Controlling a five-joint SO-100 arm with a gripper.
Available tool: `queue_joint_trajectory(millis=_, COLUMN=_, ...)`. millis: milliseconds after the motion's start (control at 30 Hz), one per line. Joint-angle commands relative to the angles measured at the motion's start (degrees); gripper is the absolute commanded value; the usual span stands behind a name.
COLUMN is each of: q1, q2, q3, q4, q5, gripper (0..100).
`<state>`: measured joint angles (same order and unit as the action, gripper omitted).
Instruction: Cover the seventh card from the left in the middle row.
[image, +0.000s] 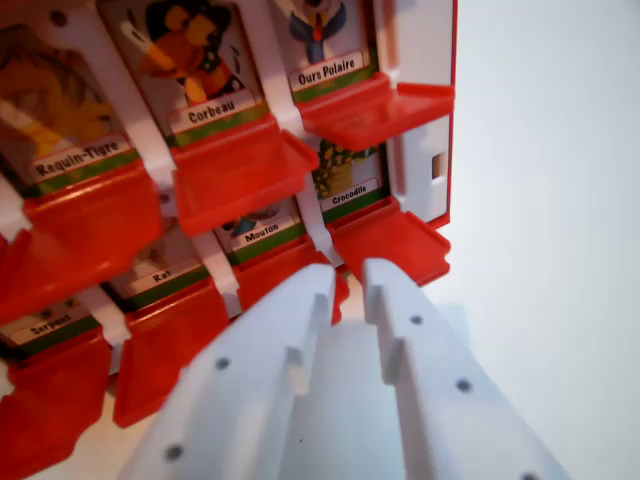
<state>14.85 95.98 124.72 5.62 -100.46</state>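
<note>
A game board (425, 130) with a white frame and red edge fills the upper left of the wrist view. Its cards are animal pictures with labels. The far row shows Requin-Tigre (75, 155), Corbeau (210, 105) and Ours Polaire (325, 68). The nearer row shows Serpent (45, 322), Rat (160, 270), Mouton (262, 228) and Crocodile (350, 190), the last by the board's right edge. A red flap lies folded down in front of each card. My white gripper (348, 272) points at the gap between the Mouton flap and the Crocodile flap (390, 245). Its fingers stand a little apart with nothing between them.
A plain white table surface (550, 200) spreads to the wrist view's right of the board. The red flaps (50, 400) of the Serpent and Rat cards show at the lower left.
</note>
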Motion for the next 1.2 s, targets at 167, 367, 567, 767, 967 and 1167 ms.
queue_joint_trajectory(millis=167, q1=0.44, q2=-2.64, q3=-9.05, q4=-1.32, q5=-0.70, gripper=3)
queue_joint_trajectory(millis=367, q1=0.44, q2=-4.83, q3=-10.55, q4=-1.93, q5=-0.79, gripper=3)
queue_joint_trajectory(millis=567, q1=0.26, q2=-6.86, q3=-10.99, q4=-3.34, q5=-0.79, gripper=3)
queue_joint_trajectory(millis=767, q1=-0.18, q2=-8.09, q3=-12.30, q4=-3.60, q5=-0.70, gripper=3)
queue_joint_trajectory(millis=967, q1=-0.79, q2=-8.70, q3=-14.50, q4=-3.43, q5=-0.26, gripper=3)
queue_joint_trajectory(millis=1167, q1=-1.58, q2=-8.88, q3=-15.56, q4=-3.16, q5=0.00, gripper=3)
